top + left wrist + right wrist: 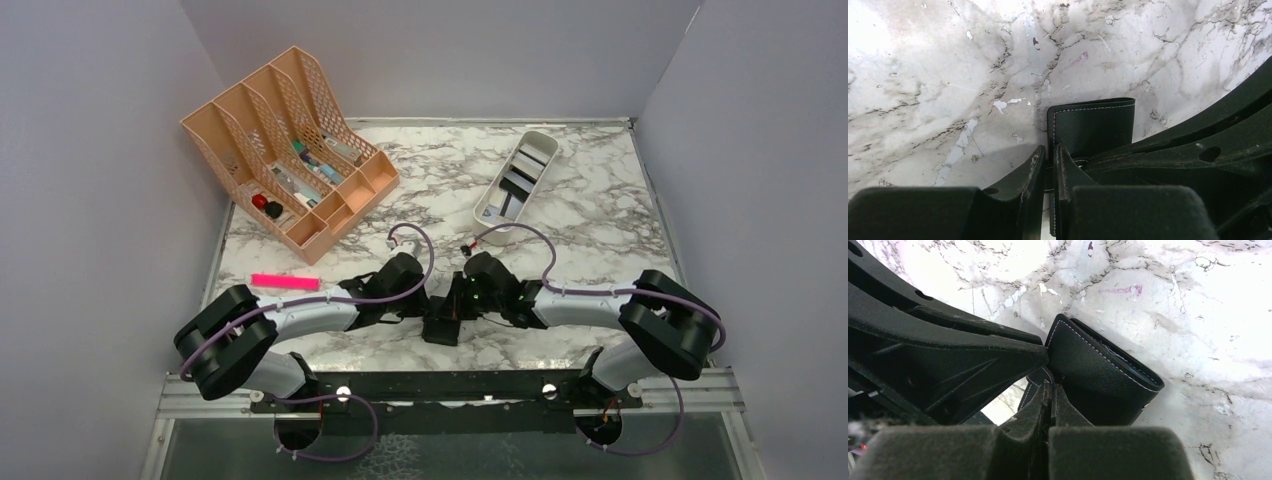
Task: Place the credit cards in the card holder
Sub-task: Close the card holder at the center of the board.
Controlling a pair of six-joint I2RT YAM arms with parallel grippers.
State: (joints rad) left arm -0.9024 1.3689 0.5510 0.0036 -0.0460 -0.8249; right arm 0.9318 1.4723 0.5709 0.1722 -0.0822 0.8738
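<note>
The card holder, black leather with pale stitching, sits right at the tips of both grippers, standing on edge on the marble table. In the left wrist view it rises straight ahead of the left gripper and slightly to the side where the other arm crosses in. A thin stitched edge of it runs back between the two fingers, which are nearly together and clamped on that edge. In the right wrist view the holder lies just beyond and to the outer side of the right gripper, tilted, with its open mouth facing up and away. This gripper's fingers are pressed together with no gap, and their tips touch the holder's lower flap (whether a thin layer of leather is pinched between them cannot be made out). From above, the left gripper and right gripper meet nose to nose over the holder, near the arm bases. The credit cards, grey and dark, lie well apart from both grippers, ahead of the right one, stacked inside a long white tray. Far ahead of the left gripper stands a peach desk organiser, and a pink marker lies beside the left arm.
</note>
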